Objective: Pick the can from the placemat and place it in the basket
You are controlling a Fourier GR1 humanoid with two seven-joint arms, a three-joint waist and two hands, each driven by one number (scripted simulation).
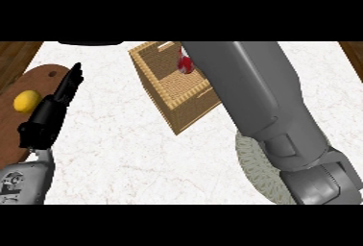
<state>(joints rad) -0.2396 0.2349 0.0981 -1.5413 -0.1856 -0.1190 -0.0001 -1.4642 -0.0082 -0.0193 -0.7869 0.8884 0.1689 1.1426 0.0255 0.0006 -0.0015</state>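
While the woven placemat nearest the robot lies partly under the right forearm, the part that shows carries no can. At the left, the left hand rests with fingers straight and together, pointing up, beside a brown board bearing a lemon. Farther off on the white table, the red-and-white can sits inside the wicker basket, just beside the forearm. The right hand is hidden, so I cannot tell whether it grips the can. A careless withdrawal could snag the basket wall, tip it, or drag the can out.
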